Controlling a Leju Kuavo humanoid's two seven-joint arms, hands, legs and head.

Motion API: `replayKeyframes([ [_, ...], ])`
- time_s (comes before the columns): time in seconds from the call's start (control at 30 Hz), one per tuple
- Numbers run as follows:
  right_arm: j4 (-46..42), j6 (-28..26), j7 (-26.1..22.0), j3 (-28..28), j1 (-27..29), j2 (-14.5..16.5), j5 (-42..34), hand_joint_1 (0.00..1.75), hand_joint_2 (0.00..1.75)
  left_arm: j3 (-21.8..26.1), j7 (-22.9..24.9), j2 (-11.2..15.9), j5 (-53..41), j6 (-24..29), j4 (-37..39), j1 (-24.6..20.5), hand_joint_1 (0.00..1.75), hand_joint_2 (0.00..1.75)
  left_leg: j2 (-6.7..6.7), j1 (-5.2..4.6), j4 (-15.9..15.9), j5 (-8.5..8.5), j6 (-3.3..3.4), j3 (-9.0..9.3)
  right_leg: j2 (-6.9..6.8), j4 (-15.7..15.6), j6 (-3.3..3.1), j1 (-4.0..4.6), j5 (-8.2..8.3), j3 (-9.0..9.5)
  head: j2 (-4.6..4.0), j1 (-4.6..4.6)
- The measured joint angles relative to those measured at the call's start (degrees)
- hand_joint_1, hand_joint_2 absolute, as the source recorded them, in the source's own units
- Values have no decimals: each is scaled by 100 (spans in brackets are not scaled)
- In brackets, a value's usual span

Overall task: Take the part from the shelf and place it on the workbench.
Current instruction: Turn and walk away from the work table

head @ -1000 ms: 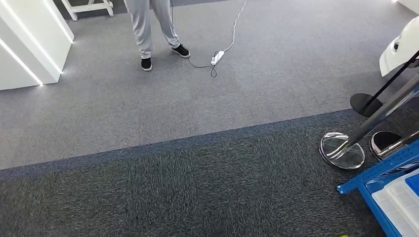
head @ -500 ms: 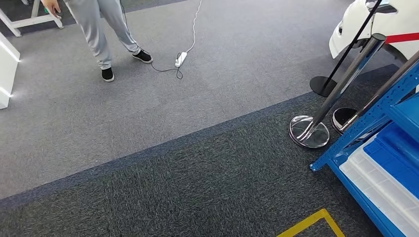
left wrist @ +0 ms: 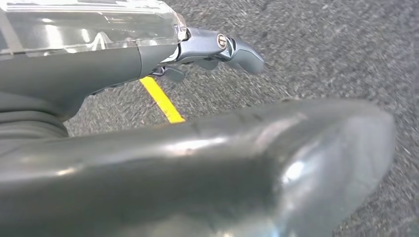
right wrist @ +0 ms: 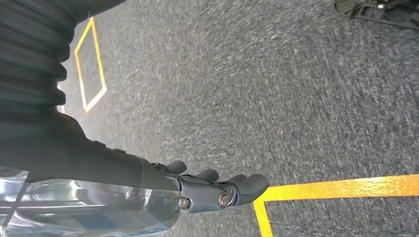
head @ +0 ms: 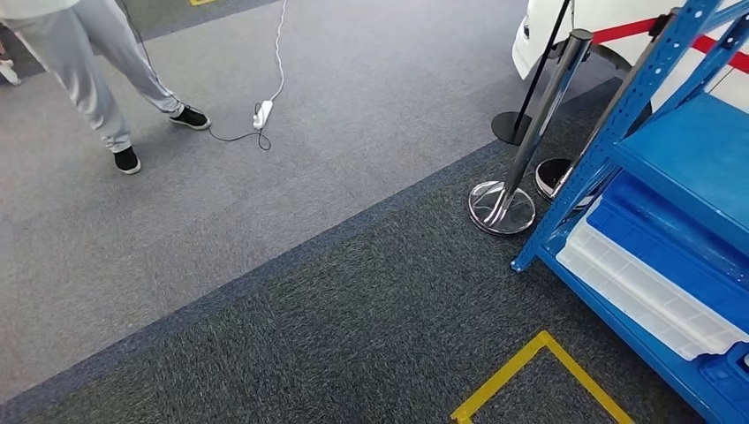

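Note:
The blue metal shelf [head: 620,115] stands at the right of the head view. Its lower levels carry a long white compartment tray [head: 645,296] and a blue bin [head: 676,252]. No separate part can be made out on it from here. My left hand [left wrist: 188,163] hangs over the dark carpet with fingers [left wrist: 217,47] stretched out and nothing in them. My right hand [right wrist: 148,182] also hangs above the carpet, its fingers [right wrist: 222,190] extended and holding nothing.
A person in grey trousers and black shoes [head: 97,79] stands at the far left. A white power strip [head: 262,113] with its cable lies on the carpet. A chrome stanchion [head: 502,208] and a black-based one [head: 512,128] stand beside the shelf. Yellow floor tape [head: 530,362] marks a square.
The camera has turned to the right: the whole scene has slid left, and the blue shelf now shows far more of itself, along with the yellow floor square.

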Motion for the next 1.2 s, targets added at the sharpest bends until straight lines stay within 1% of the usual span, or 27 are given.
replayKeyframes([
  [0.03, 0, -3, 14, -1, 9, 5, -24, 0, 175, 0, 5, 2, -7, -10, 0, -15, 0, 0, -15, 12, 17, -26, -36, 11, 67, -12, -32, -9, 10, 1, -1, 0],
  [0.1, 0, -8, 50, -3, 3, 16, -60, 0, 175, -1, 20, 10, -19, -37, 0, -30, 0, 0, -258, 39, 274, -233, -97, -70, 195, -44, -105, -39, 45, 7, -1, -1],
  [0.17, 0, -15, 71, -5, -12, 22, -90, 0, 175, -4, 39, 18, -25, -70, 0, -19, 0, 0, -564, 61, 958, -618, -129, -366, 326, -48, -156, -43, 68, -7, 0, -1],
  [0.2, 0, -19, 77, -7, -13, 22, -108, 0, 175, -6, 50, 19, -34, -91, 0, -12, 0, 0, -626, 66, 1340, -773, -138, -538, 407, -45, -169, -37, 75, -16, 0, -1],
  [0.23, 1, -21, 81, -9, -8, 25, -125, 0, 175, -11, 59, 20, -45, -108, 0, -8, 0, 0, -650, 68, 1590, -830, -140, -656, 494, -40, -175, -30, 79, -20, 0, -1],
  [0.27, 1, -21, 89, -13, -3, 29, -141, 0, 175, -20, 67, 20, -66, -126, 0, -8, 0, 0, -662, 69, 1641, -772, -134, -687, 586, -31, -176, -24, 80, -20, 0, -1],
  [0.3, 1, -22, 98, -17, 3, 34, -152, 0, 175, -31, 75, 24, -89, -141, 0, -9, 0, 0, -680, 69, 1456, -603, -117, -613, 678, -21, -175, -20, 80, -16, 0, -1],
  [0.33, 1, -22, 109, -21, 7, 42, -159, 0, 175, -41, 84, 28, -107, -151, 0, -14, 0, 0, -745, 69, 1095, -370, -90, -462, 765, -10, -172, -17, 80, -11, -1, -1],
  [0.4, 1, -25, 129, -28, 10, 63, -162, 0, 175, -55, 113, 50, -126, -165, 3, -19, 0, 0, -1060, 78, 363, -55, -27, -165, 926, 17, -143, -15, 84, -30, -1, -1],
  [0.47, 1, -27, 144, -37, 11, 81, -164, 0, 175, -68, 139, 66, -130, -171, 6, -25, 0, 0, -1252, 71, 78, -11, 6, -68, 1066, 31, -73, -41, 107, -87, -1, 0],
  [0.53, 1, -27, 155, -49, 31, 85, -163, 0, 175, -86, 158, 62, -133, -175, 7, -47, 0, 0, -1135, 72, 23, 22, 36, -48, 1173, 21, 11, -65, 138, -126, 0, -1],
  [0.57, 1, -27, 161, -53, 43, 85, -159, 0, 175, -93, 169, 57, -133, -178, 7, -60, 0, 0, -1058, 86, -23, 52, 65, -30, 1103, 60, 43, -56, 108, -153, -1, 0],
  [0.6, 2, -26, 168, -56, 47, 85, -149, 0, 175, -97, 183, 53, -132, -176, 7, -66, 0, 0, -969, 103, -71, 85, 95, -14, 955, 193, 65, -40, 13, -225, -1, 1],
  [0.67, 1, -23, 177, -57, 34, 85, -130, 0, 175, -98, 212, 53, -128, -167, 7, -54, 0, 0, -782, 108, -123, 119, 131, -8, 569, 779, 97, -26, -333, -520, -1, 3],
  [0.7, 1, -21, 178, -57, 28, 85, -123, 0, 175, -98, 221, 55, -126, -161, 7, -44, 0, 0, -686, 101, -120, 118, 136, -14, 462, 1145, 114, -38, -501, -702, 0, 3],
  [0.73, 0, -21, 178, -57, 25, 85, -121, 0, 175, -99, 227, 56, -125, -157, 7, -37, 0, 0, -591, 96, -116, 112, 134, -18, 411, 1415, 135, -56, -584, -829, 0, 3],
  [0.77, 0, -21, 178, -57, 27, 85, -119, 0, 175, -99, 228, 55, -125, -155, 7, -36, 0, 0, -501, 93, -111, 103, 128, -18, 381, 1509, 156, -75, -567, -867, 0, 2],
  [0.8, 0, -21, 178, -57, 33, 84, -119, 0, 175, -100, 228, 51, -126, -155, 7, -44, 0, 0, -418, 96, -103, 90, 115, -16, 347, 1383, 174, -93, -451, -788, 0, 3],
  [0.83, 0, -21, 177, -57, 39, 83, -119, 0, 175, -101, 228, 47, -126, -155, 7, -54, 0, 0, -345, 99, -88, 72, 93, -8, 277, 1063, 185, -106, -272, -604, 0, 3],
  [0.87, -1, -21, 176, -57, 39, 81, -119, 0, 175, -101, 228, 43, -127, -156, 7, -62, 0, 0, -282, 97, -68, 48, 63, 3, 128, 667, 182, -107, -128, -389, 0, 3],
  [0.93, -3, -21, 174, -58, 26, 83, -124, 0, 175, -103, 228, 42, -138, -166, 7, -71, 0, 0, -162, 67, -22, -16, -10, 21, -100, 133, 127, -86, 22, -101, 0, 1],
  [0.97, -4, -21, 174, -60, 21, 84, -131, 0, 175, -107, 227, 43, -150, -175, 7, -77, 0, 0, -106, 50, -13, -42, -45, 35, -137, 59, 87, -71, 14, -68, 0, 0],
  [1.03, -4, -22, 175, -69, 29, 85, -152, 0, 175, -129, 226, 44, -197, -203, 7, -105, 0, 0, -12, 50, -15, -73, -110, 84, 3, 61, 9, -62, 23, -77, 0, 0],
  [1.07, -4, -23, 175, -79, 32, 85, -162, 0, 175, -148, 226, 45, -215, -214, 7, -121, 0, 0, -65, 64, 16, -113, -144, 94, 63, 49, -28, -69, 34, -78, 0, 0],
  [1.1, -4, -26, 177, -90, 31, 85, -171, 0, 175, -169, 226, 47, -229, -225, 7, -132, 0, 0, -191, 82, 128, -208, -172, 63, 126, 36, -65, -78, 51, -79, 0, 0],
  [1.17, -4, -37, 180, -107, 20, 84, -185, 0, 175, -204, 231, 50, -233, -248, 7, -128, 0, 0, -523, 104, 714, -569, -202, -189, 254, 25, -126, -85, 77, -90, -1, -1],
  [1.2, -4, -42, 182, -113, 20, 84, -191, 0, 175, -216, 234, 50, -232, -259, 7, -117, 0, 0, -616, 108, 1128, -765, -205, -379, 330, 28, -147, -74, 82, -100, -1, -1],
])
